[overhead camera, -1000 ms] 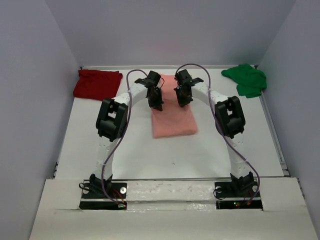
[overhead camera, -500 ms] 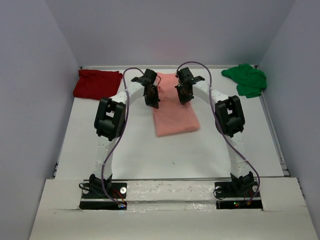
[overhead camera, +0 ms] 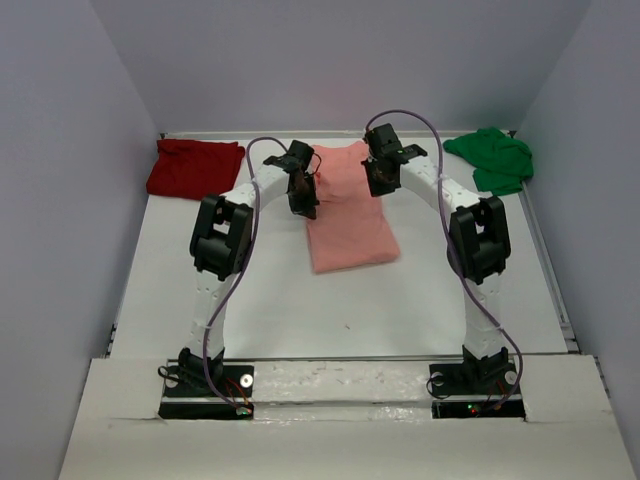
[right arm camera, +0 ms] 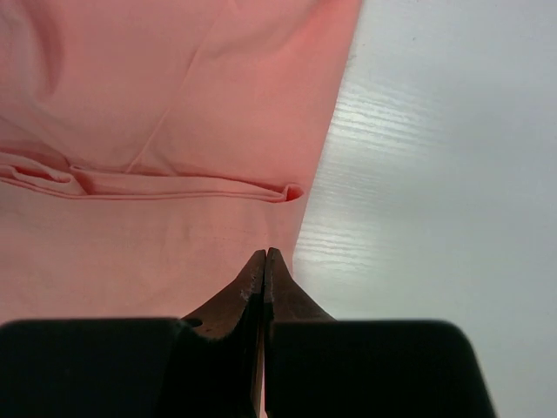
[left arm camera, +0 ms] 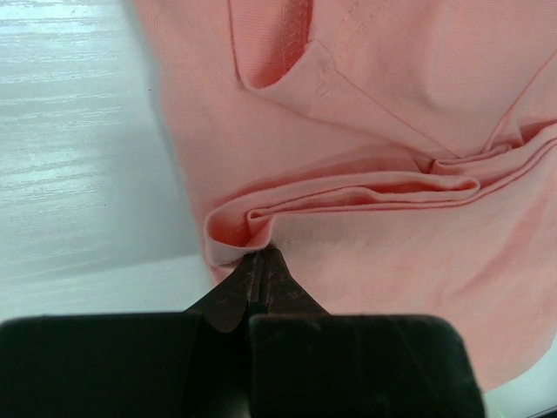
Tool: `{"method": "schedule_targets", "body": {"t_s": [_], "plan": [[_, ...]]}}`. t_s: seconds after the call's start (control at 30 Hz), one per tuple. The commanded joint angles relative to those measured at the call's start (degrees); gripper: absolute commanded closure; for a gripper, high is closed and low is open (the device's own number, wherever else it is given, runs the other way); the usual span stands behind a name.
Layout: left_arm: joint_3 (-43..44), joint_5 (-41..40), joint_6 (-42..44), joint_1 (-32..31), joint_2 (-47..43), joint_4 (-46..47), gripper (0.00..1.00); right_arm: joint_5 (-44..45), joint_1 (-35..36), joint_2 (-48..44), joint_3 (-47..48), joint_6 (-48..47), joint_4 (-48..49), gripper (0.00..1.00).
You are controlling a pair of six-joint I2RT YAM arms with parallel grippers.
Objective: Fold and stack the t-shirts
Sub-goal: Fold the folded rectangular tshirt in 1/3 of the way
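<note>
Overhead: salmon-pink t-shirt (overhead camera: 350,235) lies centrally, long axis near-to-far; left gripper (overhead camera: 307,207) at its left edge, right gripper (overhead camera: 377,186) at its right, farther back. Left wrist: jaws pinched on a side fold. Right wrist: jaws closed, empty, above the opposite edge.

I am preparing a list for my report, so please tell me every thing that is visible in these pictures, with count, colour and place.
salmon-pink t-shirt: 1, salmon-pink, table centre
dark red t-shirt: 1, dark red, far left corner, folded
green t-shirt: 1, bright green, far right corner, crumpled
table: 1, white, under everything
left tool: 1, black, shut on the pink shirt's left edge
right tool: 1, black, shut, empty, above its right edge
</note>
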Motion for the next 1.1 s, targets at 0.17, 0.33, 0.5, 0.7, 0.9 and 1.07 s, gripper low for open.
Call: {"method": "schedule_targets", "body": {"t_s": [0.17,0.33,0.5,0.7,0.9,1.07], "plan": [[0.67,-0.08,1.47,0.34,-0.21,-0.6,1.0,1.05,-0.28,0.29,-3.68,0.43,1.07,1.0],[1.2,-0.09,1.65,0.34,-0.21,-0.87,1.0,0.7,-0.28,2.13,-3.68,0.7,1.59,1.0],[1.55,0.09,1.91,0.52,-0.3,-1.22,1.0,-0.27,-0.28,5.12,-4.03,1.22,2.21,1.0],[1.46,-0.09,2.18,0.78,-0.21,-1.48,1.0,-0.45,-0.28,5.48,-7.71,2.81,3.96,1.0],[1.73,-2.62,2.18,0.69,-1.17,-1.66,1.0,1.4,-0.28,3.11,-8.25,1.85,4.41,1.0],[1.37,-6.93,2.53,0.69,-4.33,-1.92,1.0,2.1,-0.28,-0.76,-7.55,1.4,3.97,1.0]]}}
